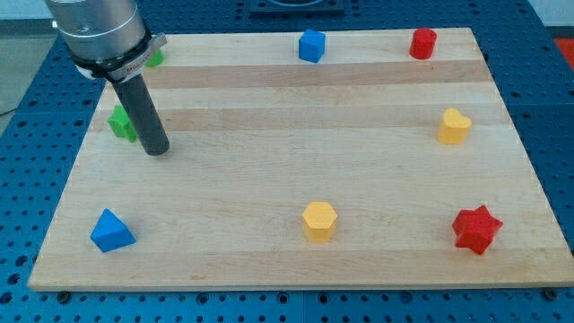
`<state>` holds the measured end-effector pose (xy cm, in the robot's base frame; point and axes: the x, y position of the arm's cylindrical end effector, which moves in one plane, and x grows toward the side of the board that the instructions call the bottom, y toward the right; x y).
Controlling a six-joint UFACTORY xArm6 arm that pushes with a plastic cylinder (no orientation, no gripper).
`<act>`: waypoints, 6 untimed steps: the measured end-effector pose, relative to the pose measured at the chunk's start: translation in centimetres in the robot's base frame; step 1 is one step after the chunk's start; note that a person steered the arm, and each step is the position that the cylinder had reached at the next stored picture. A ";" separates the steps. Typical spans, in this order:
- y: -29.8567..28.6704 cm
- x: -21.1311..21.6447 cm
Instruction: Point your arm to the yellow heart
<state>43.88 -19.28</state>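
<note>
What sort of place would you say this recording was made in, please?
Probably a robotics lab bench: a wooden board lies on a blue perforated table, scattered with small blocks such as the yellow heart, while my tip rests beside a green block.

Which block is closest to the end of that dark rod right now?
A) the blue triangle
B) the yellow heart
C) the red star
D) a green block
D. My tip rests at the view's left, just right of a green block, while the yellow heart sits far off by the view's right edge.

Arm at view's upper left, my tip [156,151] down (rod slightly tilted)
</note>
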 end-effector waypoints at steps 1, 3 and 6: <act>0.0 0.0; 6.5 0.1; 31.0 5.0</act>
<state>48.85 11.68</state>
